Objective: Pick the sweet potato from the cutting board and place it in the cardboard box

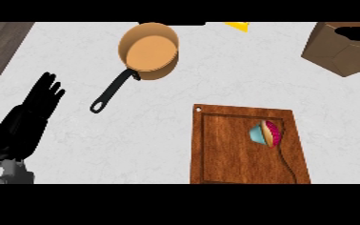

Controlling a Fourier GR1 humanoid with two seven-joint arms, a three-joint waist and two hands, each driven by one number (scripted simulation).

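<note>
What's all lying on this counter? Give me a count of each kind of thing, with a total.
Pans: 1, the orange pan with a black handle
Cutting boards: 1, the wooden cutting board
Boxes: 1, the cardboard box
Small multicoloured items on the board: 1, the multicoloured item
Yellow things at the far edge: 1, the yellow thing, mostly cut off
Total: 5

The robot's left hand (32, 114) is matte black all over, with long, slender, rounded fingers (49, 88) and a broad dark palm, joined at its base to a pale grey forearm (15, 171).
</note>
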